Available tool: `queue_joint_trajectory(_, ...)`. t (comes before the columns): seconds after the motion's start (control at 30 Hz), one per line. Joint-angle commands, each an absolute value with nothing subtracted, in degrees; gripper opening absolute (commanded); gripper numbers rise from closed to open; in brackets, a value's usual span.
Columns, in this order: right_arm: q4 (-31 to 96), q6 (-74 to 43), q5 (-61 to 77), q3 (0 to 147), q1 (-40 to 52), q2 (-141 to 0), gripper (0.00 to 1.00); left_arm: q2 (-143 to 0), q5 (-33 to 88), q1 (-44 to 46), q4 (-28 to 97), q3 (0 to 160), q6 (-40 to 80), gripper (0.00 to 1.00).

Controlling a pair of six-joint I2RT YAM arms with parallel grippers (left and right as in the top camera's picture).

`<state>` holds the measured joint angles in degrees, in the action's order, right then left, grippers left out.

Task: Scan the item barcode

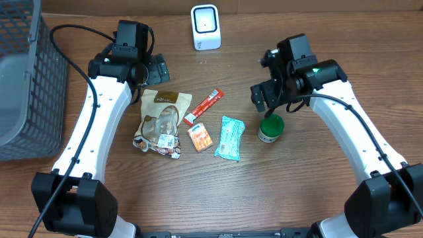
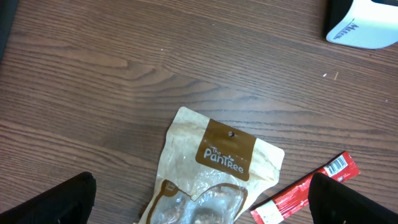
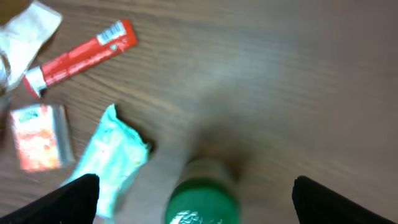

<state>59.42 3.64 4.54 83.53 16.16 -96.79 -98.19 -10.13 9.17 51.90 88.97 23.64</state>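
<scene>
The white barcode scanner (image 1: pixel 205 26) stands at the back middle of the table; its base also shows in the left wrist view (image 2: pixel 367 28). A green-lidded jar (image 1: pixel 270 127) stands upright on the table. My right gripper (image 1: pixel 269 104) hangs open just above it, and the jar (image 3: pixel 202 199) sits below the wide-spread fingers (image 3: pixel 62 202), apart from both. My left gripper (image 1: pixel 153 71) is open over the top of a tan Pantree pouch (image 2: pixel 217 162), holding nothing.
A red stick pack (image 1: pixel 203 107), a small orange packet (image 1: pixel 199 137) and a teal packet (image 1: pixel 230 137) lie between the pouch (image 1: pixel 160 122) and the jar. A grey mesh basket (image 1: pixel 26 86) stands at the left edge.
</scene>
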Motion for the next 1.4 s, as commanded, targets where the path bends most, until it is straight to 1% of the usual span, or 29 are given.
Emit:
queue_joint_trajectory(0.0,61.9,-20.3,2.1,83.9,16.0,-96.2,1.0,-98.1,-10.5,9.3,51.8,89.7,24.0,1.0)
queue_joint_trajectory(0.1,63.4,-25.7,-2.4,82.6,15.9,-96.2,1.0,-98.1,-10.5,9.3,51.8,89.7,24.0,1.0)
queue_joint_trajectory(0.37,65.3,-26.3,-1.2,79.0,16.0,-96.2,1.0,-98.1,-10.5,9.3,51.8,89.7,24.0,1.0)
queue_joint_trajectory(0.53,64.4,-36.0,-1.5,74.4,16.0,-96.2,1.0,-98.1,-10.5,9.3,51.8,89.7,24.0,1.0)
queue_joint_trajectory(0.8,55.6,-36.2,-0.3,67.0,16.2,-96.3,1.0,-98.1,-10.5,9.3,51.8,89.7,24.0,1.0)
queue_joint_trajectory(1.13,51.8,-35.9,-0.4,64.2,16.2,-96.3,1.0,-98.1,-10.5,9.3,51.8,89.7,24.0,1.0)
queue_joint_trajectory(1.37,51.6,-35.8,-0.4,63.7,16.2,-97.7,0.99,-98.1,-10.5,9.3,51.8,89.7,24.0,1.0)
